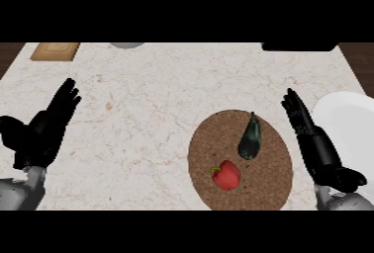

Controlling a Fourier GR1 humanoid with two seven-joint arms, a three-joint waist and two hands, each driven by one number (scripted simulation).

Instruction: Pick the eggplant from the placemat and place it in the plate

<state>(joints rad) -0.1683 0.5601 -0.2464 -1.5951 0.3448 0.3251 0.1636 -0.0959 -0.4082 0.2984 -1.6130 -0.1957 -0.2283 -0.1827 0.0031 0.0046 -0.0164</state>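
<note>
On the brown round placemat (270,143), near the counter's front edge, lies the dark eggplant (251,141), in the mat's upper half with its thin stem end pointing to the far edge. A red bell pepper (227,175) lies near it on the same mat, closer to the front. The white plate (349,121) sits at the counter's right edge. Between mat and plate is the right hand (315,146), fingers straight and released, holding nothing. The left hand (45,129) rests near the left edge, fingers also straight. At the far-left corner is what may be a wooden board (55,51).
</note>
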